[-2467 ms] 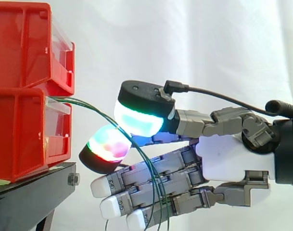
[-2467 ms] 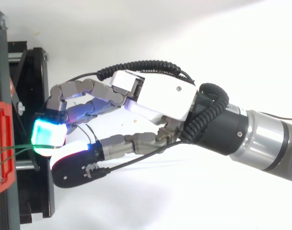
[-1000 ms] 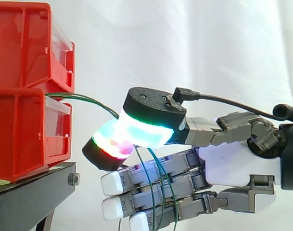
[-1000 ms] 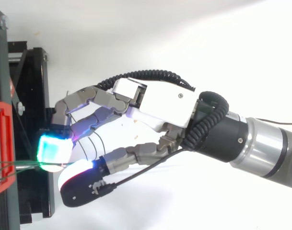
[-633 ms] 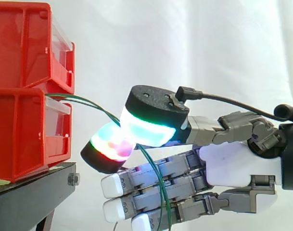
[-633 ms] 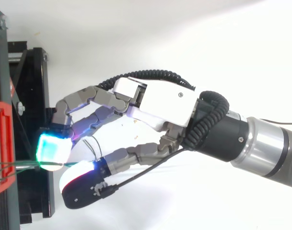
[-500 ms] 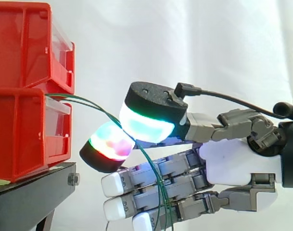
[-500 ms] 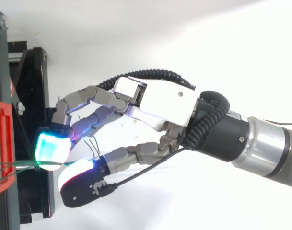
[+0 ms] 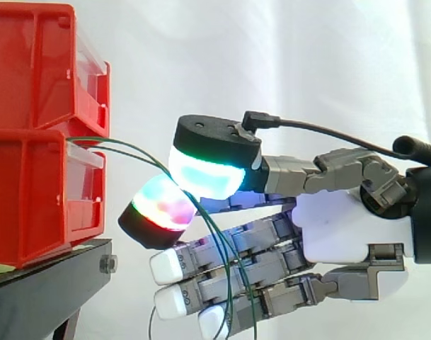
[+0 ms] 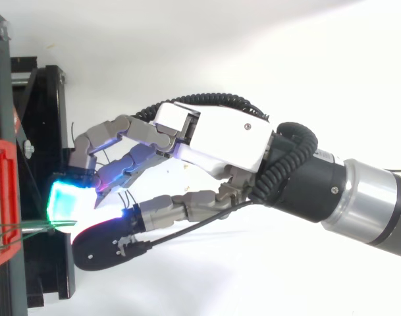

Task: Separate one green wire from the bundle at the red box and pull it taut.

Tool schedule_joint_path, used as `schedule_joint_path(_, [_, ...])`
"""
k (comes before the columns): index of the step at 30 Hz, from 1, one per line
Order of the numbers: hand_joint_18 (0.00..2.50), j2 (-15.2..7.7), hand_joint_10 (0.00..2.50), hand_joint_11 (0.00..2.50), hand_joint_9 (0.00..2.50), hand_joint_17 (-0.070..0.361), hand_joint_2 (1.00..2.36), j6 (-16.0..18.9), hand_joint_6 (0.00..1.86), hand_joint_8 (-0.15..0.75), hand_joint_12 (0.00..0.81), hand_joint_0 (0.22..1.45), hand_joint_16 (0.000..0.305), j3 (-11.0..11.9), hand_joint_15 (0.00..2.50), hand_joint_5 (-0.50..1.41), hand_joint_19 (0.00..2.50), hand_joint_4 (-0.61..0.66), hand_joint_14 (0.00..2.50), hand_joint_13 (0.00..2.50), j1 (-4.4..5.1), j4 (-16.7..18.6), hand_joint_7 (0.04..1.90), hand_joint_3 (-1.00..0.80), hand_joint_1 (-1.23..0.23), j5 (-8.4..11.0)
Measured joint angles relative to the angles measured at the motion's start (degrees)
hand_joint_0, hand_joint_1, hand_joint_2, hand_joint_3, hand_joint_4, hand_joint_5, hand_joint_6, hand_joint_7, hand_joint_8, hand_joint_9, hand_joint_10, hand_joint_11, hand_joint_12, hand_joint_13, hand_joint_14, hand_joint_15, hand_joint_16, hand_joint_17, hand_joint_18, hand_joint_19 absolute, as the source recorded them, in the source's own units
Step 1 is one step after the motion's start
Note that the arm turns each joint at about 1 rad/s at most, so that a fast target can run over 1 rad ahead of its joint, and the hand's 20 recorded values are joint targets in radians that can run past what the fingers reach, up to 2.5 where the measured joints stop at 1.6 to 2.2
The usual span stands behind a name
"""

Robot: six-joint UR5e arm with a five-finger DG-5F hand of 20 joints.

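Two thin green wires [image 9: 134, 147] come out between the stacked red bins [image 9: 31, 191] and arc right and downward. They pass between the hand's glowing thumb pad [image 9: 204, 173] and a glowing finger pad [image 9: 158, 205], which pinch them. Below the pinch the wires hang slack across the other, straighter fingers [image 9: 222, 273]. The hand [image 9: 342, 227] reaches in from the right, level with the lower bin. From above, the green wire [image 10: 29, 225] runs from the red bin [image 10: 2, 197] to the cyan-lit pad [image 10: 68, 201], with the hand [image 10: 220, 141] stretched toward the stand.
The bins sit on a black stand [image 9: 45, 290] whose front edge is just left of the fingertips. From above, the stand's black frame [image 10: 42, 131] lies under the fingertips. A white curtain is behind, and a white surface lies below the arm.
Since half a second ago, the thumb has shifted a little toward the bins and risen slightly, and the lower fingers have risen slightly too. The wires keep the same slack arc from the bins.
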Motion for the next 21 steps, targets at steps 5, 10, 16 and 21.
schedule_joint_path(5, [0.72, -0.01, 0.02, 0.51, 0.95, 0.103, 1.00, 0.30, 0.86, 0.253, 0.328, 0.58, 0.046, 0.05, 0.44, -0.13, 0.62, 0.09, 0.02, 0.80, 0.12, -0.35, 0.94, -0.50, -0.67, 0.02])
schedule_joint_path(10, [0.75, -0.01, 0.02, 0.49, 1.02, 0.109, 1.00, 0.36, 0.85, 0.266, 0.341, 0.53, 0.049, 0.05, 0.45, -0.12, 0.62, 0.09, 0.02, 0.83, 0.16, -0.71, 0.94, -0.50, -0.56, 0.02])
schedule_joint_path(16, [0.78, -0.04, 0.02, 0.52, 1.03, 0.118, 1.00, 0.37, 0.85, 0.281, 0.355, 0.48, 0.052, 0.03, 0.45, -0.13, 0.61, 0.12, 0.02, 0.85, 0.18, -1.06, 0.92, -0.50, -0.67, 0.02])
schedule_joint_path(21, [0.78, -0.03, 0.02, 0.71, 1.09, 0.118, 1.00, 0.37, 0.86, 0.277, 0.353, 0.49, 0.052, 0.00, 0.51, -0.15, 0.61, 0.12, 0.02, 0.88, 0.18, -1.10, 0.88, -0.50, -0.77, 0.02])
